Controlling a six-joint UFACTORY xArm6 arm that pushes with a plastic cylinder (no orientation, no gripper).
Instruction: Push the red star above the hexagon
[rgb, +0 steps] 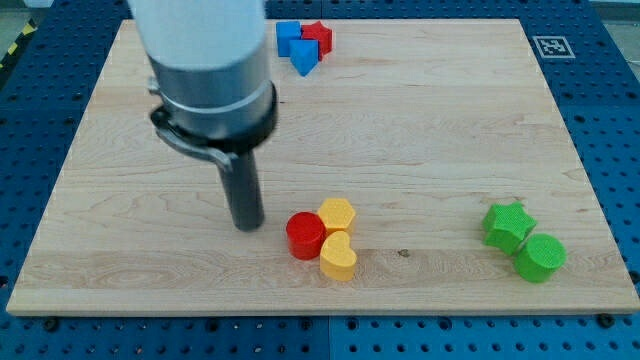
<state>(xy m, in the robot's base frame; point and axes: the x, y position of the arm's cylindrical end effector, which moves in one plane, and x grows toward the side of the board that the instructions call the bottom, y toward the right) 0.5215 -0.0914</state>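
The red star (319, 38) lies at the view's top, touching a blue cube (288, 37) on its left and a blue triangle (305, 59) below-left. The yellow hexagon (339, 214) sits low in the middle of the board, touching a red cylinder (305, 236) and a yellow heart (338, 257). My tip (248, 227) rests on the board just left of the red cylinder, a small gap between them, far below the red star.
A green star (507, 224) and a green cylinder (540, 257) sit together at the view's lower right. The arm's wide grey body (205, 70) hangs over the board's upper left. The wooden board (430, 130) lies on a blue perforated table.
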